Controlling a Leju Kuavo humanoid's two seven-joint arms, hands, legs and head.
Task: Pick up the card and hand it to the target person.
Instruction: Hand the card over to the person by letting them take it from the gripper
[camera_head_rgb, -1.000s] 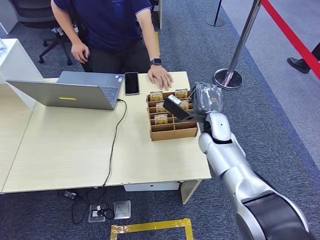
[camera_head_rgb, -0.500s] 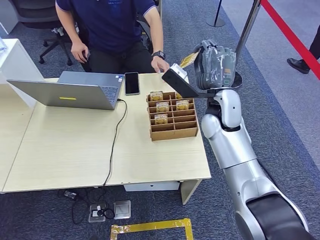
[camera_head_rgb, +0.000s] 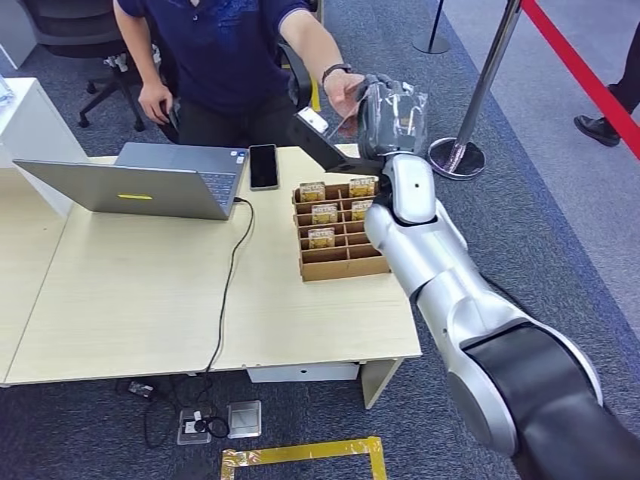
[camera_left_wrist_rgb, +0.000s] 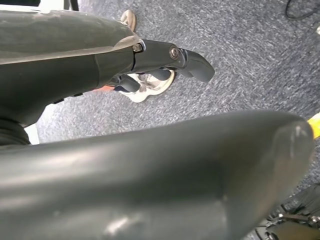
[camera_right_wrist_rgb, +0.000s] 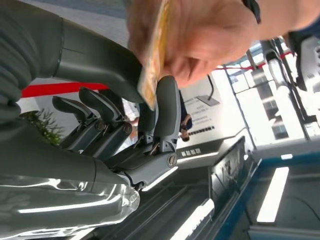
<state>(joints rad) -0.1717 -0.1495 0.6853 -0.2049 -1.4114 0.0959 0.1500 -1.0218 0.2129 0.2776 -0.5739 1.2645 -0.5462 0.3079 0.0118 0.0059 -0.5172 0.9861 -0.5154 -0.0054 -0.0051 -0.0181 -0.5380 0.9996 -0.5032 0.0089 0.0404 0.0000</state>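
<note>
A thin yellow card (camera_right_wrist_rgb: 154, 65) sits pinched between the thumb and a dark finger of the right robot hand (camera_right_wrist_rgb: 124, 120), raised high above the far edge of the surface (camera_head_rgb: 151, 300). A seated person's hand (camera_right_wrist_rgb: 192, 37) has closed around the card's upper part, so both parties grip it at once (the wrist view shows this most plainly). In the head view the right robot hand (camera_head_rgb: 389, 115) meets the person's hand (camera_head_rgb: 349, 92) just beyond a brown divided tray (camera_head_rgb: 343, 262) holding more cards.

The step in hand appears to be the handover itself. To do it well, the right robot hand should likely keep steady and let its pinch loosen gently once the person's hold is firm, avoiding any tug or twist that could bend the card or drop it.

The left robot hand (camera_left_wrist_rgb: 151, 65) hangs over grey carpet, holding nothing, its dark fingers partly curled. A laptop (camera_head_rgb: 143, 180) and a phone (camera_head_rgb: 263, 165) lie on the surface, well apart from the exchange.
</note>
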